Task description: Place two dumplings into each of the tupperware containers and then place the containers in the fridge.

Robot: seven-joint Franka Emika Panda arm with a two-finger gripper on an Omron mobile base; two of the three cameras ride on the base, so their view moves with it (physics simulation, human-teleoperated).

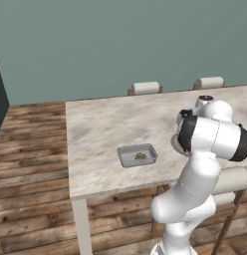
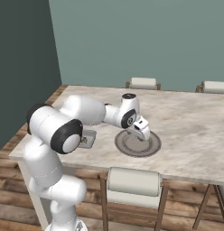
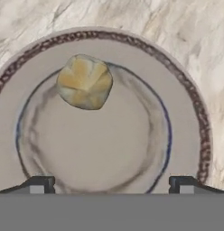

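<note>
Over the plate (image 3: 195, 108) by the table's (image 1: 95, 129) near edge, the gripper (image 3: 112, 182) is held spread wide. The dumpling (image 3: 85, 82) sits off-centre from the fingers, so it could be nudged aside rather than pinched.

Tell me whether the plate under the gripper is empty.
Not empty: one dumpling lies on the plate. The open gripper hovers above it, fingertips far apart.
</note>
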